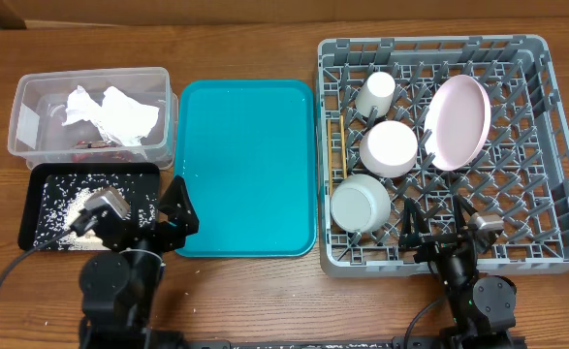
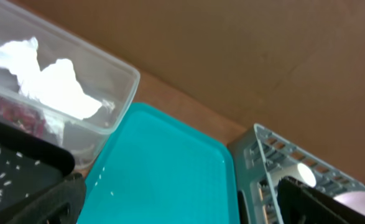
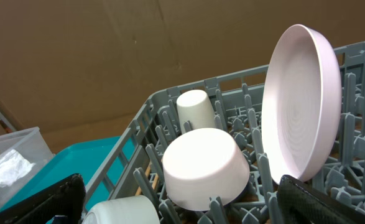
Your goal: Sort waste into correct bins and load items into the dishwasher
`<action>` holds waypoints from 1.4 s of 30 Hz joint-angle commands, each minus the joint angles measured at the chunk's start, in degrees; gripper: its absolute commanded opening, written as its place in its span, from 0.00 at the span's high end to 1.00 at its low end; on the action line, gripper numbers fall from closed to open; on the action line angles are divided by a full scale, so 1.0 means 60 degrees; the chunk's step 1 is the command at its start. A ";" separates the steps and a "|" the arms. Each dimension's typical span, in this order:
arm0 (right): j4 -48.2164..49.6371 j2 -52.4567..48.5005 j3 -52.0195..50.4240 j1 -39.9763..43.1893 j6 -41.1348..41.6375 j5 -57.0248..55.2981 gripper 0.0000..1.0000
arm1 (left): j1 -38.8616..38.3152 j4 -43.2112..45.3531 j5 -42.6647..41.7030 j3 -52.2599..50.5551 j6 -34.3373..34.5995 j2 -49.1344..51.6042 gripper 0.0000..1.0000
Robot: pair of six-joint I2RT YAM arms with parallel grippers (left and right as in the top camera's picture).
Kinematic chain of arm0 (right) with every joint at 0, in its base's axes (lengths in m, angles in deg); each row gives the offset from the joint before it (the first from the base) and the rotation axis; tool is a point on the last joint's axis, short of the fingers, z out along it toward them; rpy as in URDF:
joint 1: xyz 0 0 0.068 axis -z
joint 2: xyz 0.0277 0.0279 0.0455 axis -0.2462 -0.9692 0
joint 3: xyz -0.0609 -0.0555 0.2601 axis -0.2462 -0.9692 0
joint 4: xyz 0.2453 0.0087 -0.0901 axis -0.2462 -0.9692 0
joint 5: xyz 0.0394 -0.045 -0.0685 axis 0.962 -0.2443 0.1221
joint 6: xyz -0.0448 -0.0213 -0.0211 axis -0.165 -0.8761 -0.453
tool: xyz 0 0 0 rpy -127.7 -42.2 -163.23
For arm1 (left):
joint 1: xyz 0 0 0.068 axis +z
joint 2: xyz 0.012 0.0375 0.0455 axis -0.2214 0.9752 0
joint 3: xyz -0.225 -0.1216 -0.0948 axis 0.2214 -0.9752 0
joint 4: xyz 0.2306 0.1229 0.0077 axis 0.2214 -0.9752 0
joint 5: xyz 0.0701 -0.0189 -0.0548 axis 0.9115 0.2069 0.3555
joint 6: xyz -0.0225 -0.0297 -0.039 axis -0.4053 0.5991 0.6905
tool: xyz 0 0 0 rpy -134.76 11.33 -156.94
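The grey dish rack (image 1: 555,145) holds the pink plate (image 1: 458,121) on edge, the small white cup (image 1: 376,93), the white bowl (image 1: 390,147) and the grey-green bowl (image 1: 361,204), all upturned. Chopsticks (image 1: 339,145) lie along its left wall. The clear tub (image 1: 32,97) holds white napkins (image 1: 119,114) and a red wrapper (image 1: 98,145). The black tray (image 1: 51,174) holds rice grains (image 1: 56,199). My left gripper (image 1: 173,215) is open and empty at the teal tray's front left corner. My right gripper (image 1: 437,233) is open and empty at the rack's front edge.
The teal serving tray (image 1: 245,165) lies between the bins and the rack, with a few rice grains (image 2: 107,186) on it. Brown cardboard walls (image 2: 232,56) stand behind the table.
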 commanded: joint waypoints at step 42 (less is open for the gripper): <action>0.0073 0.0102 -0.0098 0.0029 -0.0033 0.0051 0.00 | 0.1016 0.2506 -0.0288 -0.4623 -0.4360 -0.3475 0.00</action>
